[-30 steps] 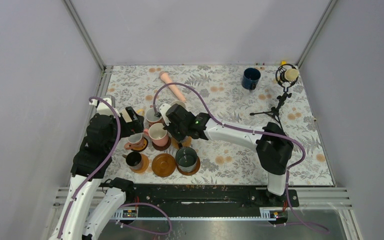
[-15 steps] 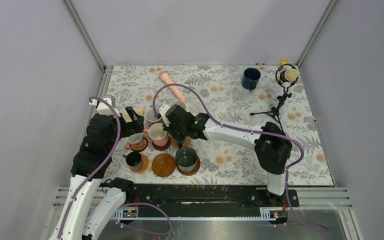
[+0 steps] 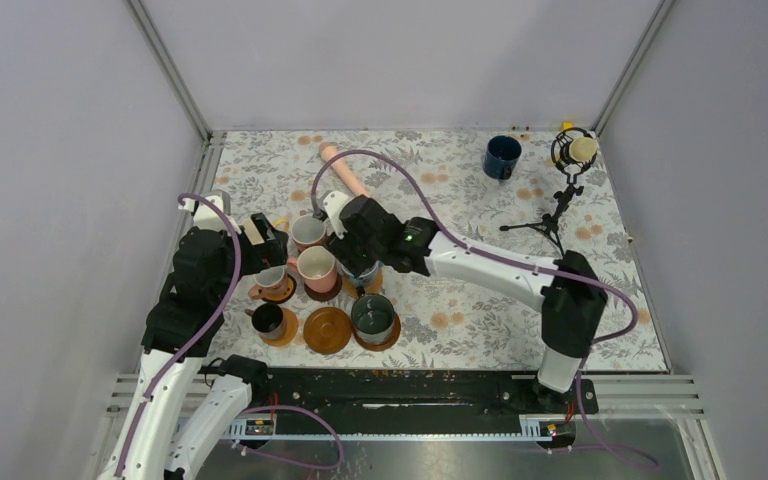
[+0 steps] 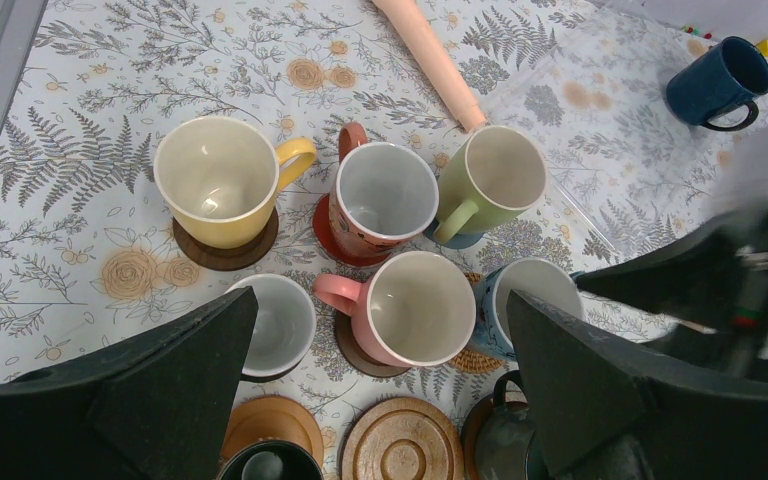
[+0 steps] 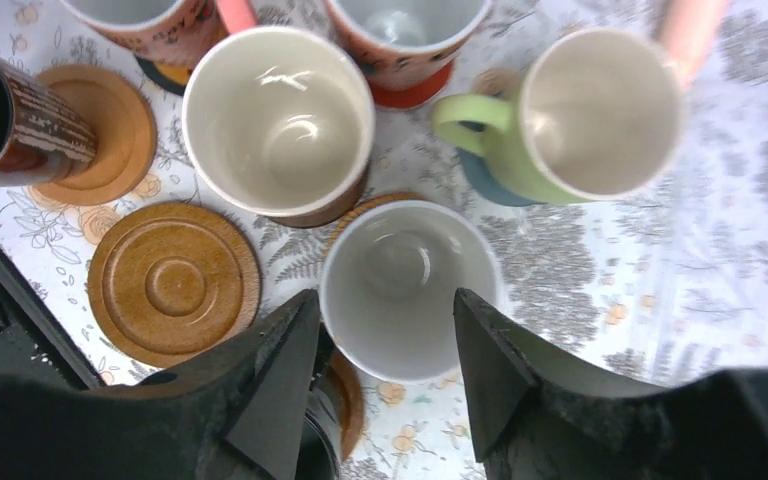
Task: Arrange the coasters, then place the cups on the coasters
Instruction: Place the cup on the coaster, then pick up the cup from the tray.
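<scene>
Pale-lined cup [image 5: 400,280] sits on the woven coaster [image 4: 476,362] mid-cluster on the surface [image 3: 460,190], right tool [image 5: 382,300] part-spread over its rim, gripping nothing, left tool [image 4: 380,300] wide and empty; we judge it rigid, glazed, slippery, chippable, best pinched by the rim wall.

Getting bright, even, diffuse light from overhead across the whole worktop [image 3: 640,260], leaving only faint, short shadows beside the cups [image 4: 390,195]. Catching small white glints on the glazed inside of the pink cup [image 5: 278,120]. Smearing the right arm [image 4: 760,250] into a blur in the left wrist view, and softening the green cup [image 5: 590,110] and pink stick [image 5: 690,30] in the right wrist view. Rendering the fingers [image 4: 160,390] of the left gripper [image 4: 380,305] and the right gripper [image 5: 385,300] as dark, underexposed, unfocused wedges.
</scene>
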